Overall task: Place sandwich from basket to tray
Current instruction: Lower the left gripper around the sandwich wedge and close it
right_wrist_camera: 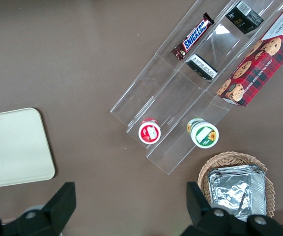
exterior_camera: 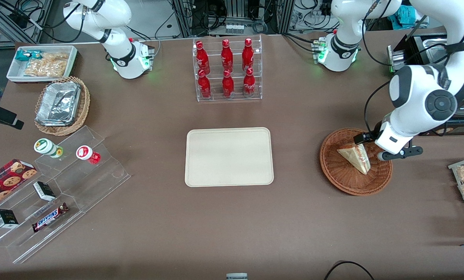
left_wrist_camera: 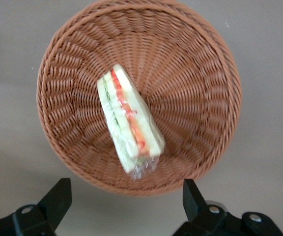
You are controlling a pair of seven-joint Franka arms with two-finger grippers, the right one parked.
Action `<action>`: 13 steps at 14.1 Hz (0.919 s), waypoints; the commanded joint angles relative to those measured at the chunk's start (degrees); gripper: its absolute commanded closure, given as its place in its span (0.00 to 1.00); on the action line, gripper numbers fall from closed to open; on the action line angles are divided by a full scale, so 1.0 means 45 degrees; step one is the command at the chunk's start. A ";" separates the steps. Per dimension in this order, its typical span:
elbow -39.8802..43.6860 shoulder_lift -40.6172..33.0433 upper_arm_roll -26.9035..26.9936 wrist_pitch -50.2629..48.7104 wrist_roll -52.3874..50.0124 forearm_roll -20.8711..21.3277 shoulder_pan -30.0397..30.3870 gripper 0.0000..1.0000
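The sandwich [exterior_camera: 355, 157] lies in the basket [exterior_camera: 333, 173], its long axis running slantwise across the weave — one narrow end toward the rim farthest from the front camera, the other toward the basket's middle. In the wrist view it stands on edge, cut face up [left_wrist_camera: 129, 123], showing a red and green strip between pale bread under clear wrap.

The basket sits on a brown table [exterior_camera: 294, 225] toward the working arm's end; the tray [exterior_camera: 229, 156] lies flat at the table's centre, well apart from it. A rack of red bottles [exterior_camera: 227, 68] stands near the edge farthest from the camera, with cables and frames above.

The gripper [left_wrist_camera: 127, 199] hangs above the basket's rim — fingers [left_wrist_camera: 58, 196] spread wide, holding nothing, clear of the sandwich.
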 commanded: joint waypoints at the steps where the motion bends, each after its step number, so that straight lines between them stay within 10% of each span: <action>1: -0.0939 -0.0268 -0.0114 0.1413 -0.3787 -0.0011 0.0079 0.00; 7: -0.1445 0.0649 -0.0114 0.3500 -0.9950 -0.0051 0.0079 0.00; 12: -0.1467 0.1957 -0.0114 0.3839 -1.0446 -0.0051 0.0060 0.00; 13: -0.1409 0.2231 -0.0114 0.3819 -1.0465 -0.0051 0.0040 0.13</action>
